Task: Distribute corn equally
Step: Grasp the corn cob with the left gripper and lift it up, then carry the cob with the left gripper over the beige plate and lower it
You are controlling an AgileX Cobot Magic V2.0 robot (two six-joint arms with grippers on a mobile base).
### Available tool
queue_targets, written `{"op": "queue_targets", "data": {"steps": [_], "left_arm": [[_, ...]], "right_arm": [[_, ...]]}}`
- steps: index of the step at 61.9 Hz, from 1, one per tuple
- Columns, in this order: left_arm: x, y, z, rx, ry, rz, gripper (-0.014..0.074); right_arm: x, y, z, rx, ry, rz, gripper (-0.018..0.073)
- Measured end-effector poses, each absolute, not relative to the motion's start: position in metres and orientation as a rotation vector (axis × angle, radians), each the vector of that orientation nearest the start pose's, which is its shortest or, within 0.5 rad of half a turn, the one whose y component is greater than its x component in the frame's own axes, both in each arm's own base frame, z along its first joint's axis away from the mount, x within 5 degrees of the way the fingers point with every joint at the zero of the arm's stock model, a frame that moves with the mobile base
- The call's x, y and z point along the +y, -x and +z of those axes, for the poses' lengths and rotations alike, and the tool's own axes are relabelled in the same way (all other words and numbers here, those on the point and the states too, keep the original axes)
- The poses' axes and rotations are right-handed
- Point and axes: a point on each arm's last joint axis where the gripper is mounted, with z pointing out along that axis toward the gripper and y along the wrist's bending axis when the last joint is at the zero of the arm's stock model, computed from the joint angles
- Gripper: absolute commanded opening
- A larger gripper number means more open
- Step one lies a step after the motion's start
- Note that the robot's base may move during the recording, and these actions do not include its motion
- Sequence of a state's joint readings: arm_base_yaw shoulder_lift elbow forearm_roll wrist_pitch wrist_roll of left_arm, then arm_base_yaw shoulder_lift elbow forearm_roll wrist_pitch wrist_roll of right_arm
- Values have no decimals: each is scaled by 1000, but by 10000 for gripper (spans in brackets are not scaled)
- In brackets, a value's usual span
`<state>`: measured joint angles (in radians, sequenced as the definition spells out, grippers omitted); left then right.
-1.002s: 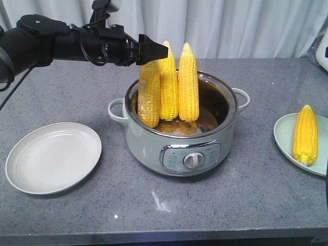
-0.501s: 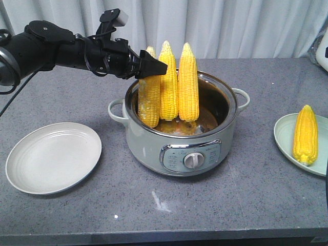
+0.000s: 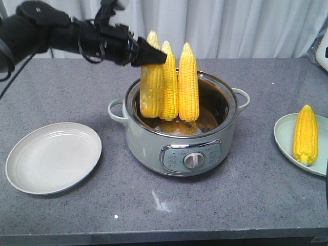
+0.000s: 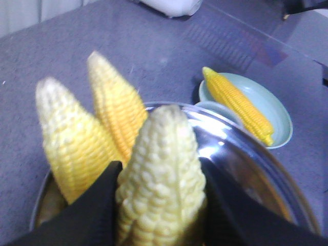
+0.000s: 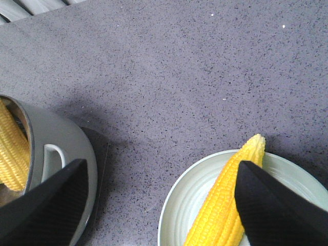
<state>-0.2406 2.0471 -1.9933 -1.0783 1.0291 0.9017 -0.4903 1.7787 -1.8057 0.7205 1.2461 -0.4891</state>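
**A:** Why does the left hand (image 3: pixel 156 55) grip so high on the left cob (image 3: pixel 151 91)?

**B:** The corn stands on end in the pot (image 3: pixel 148 146), points up, so only the upper part is clear of the rim. The fingers are closed on it just below the point. The wrist view shows a black finger pressed to each flank.

**A:** And where is the cob itself?

**B:** It is upright, with its butt down inside the pot. In the front view it looks hard against the middle cob (image 3: pixel 169 84). The right cob (image 3: pixel 188 84) stands just beside that one.

**A:** Why keep it vertical?

**B:** I'd judge the pot wall and its neighbours call for a straight pull. If it tilts, it could drag the middle cob over.

**A:** Where does it go?

**B:** The left plate (image 3: pixel 51 156) holds no corn, and the right plate (image 3: pixel 283 134) carries a lone cob (image 3: pixel 305 134) lying lengthwise. With four cobs and two plates, this one probably belongs on the left.

**A:** What about the right hand (image 5: pixel 161 165)?

**B:** It is open, with the fingers wide apart and holding nothing. It hangs over the desk (image 5: pixel 179 61) at the right plate's edge, well apart from the left arm's work.

**A:** Any risk?

**B:** The grip is on a tapered end, so the cob might slip down out of the fingers.
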Motion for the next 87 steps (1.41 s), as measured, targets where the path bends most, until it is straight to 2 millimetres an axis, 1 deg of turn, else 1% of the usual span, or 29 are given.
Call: {"op": "queue_targets", "data": {"steps": [6, 10, 16, 21, 26, 29, 35, 39, 43, 48, 53, 59, 64, 70, 77, 82, 87], "left_arm": [[-177, -425, 381, 1877, -884, -1011, -8], [-173, -418, 404, 1844, -890, -995, -8], [-158, -404, 439, 1825, -873, -926, -8], [-140, -389, 466, 1857, -856, -813, -8], [-121, -373, 481, 1941, -826, -666, -8], [-109, -367, 485, 2010, -777, -570, -8], [-83, -362, 486, 2157, -569, -381, -8], [-70, -363, 479, 2238, -447, -263, -8], [-60, -363, 468, 2314, -343, -171, -8], [-55, -366, 445, 2412, -275, -131, -8], [-55, -369, 418, 2512, -262, -132, -8], [-56, -371, 378, 2650, -259, -143, -8], [-56, -368, 353, 2736, -266, -145, -8], [-55, -364, 329, 2815, -278, -133, -8], [-54, -363, 312, 2843, -279, -123, -8], [-54, -363, 306, 2842, -276, -122, -8], [-55, -364, 304, 2829, -271, -132, -8]], "right_arm": [[-128, -361, 381, 2372, -98, 555, 557], [-128, -361, 381, 2372, -100, 556, 557], [-128, -361, 381, 2373, -111, 560, 557], [-128, -361, 381, 2373, -118, 563, 557], [-128, -361, 381, 2373, -121, 565, 557], [-128, -361, 381, 2372, -122, 566, 557], [-128, -361, 381, 2370, -123, 569, 557], [-128, -361, 381, 2370, -123, 569, 557], [-128, -361, 381, 2370, -123, 569, 557], [-128, -361, 381, 2370, -123, 570, 557], [-128, -361, 381, 2369, -125, 572, 557], [-128, -361, 381, 2370, -132, 575, 557], [-128, -361, 381, 2370, -132, 575, 557], [-128, -361, 381, 2370, -133, 575, 557], [-128, -361, 381, 2370, -133, 575, 557], [-128, -361, 381, 2370, -135, 576, 557], [-128, -361, 381, 2370, -136, 576, 557]]}}
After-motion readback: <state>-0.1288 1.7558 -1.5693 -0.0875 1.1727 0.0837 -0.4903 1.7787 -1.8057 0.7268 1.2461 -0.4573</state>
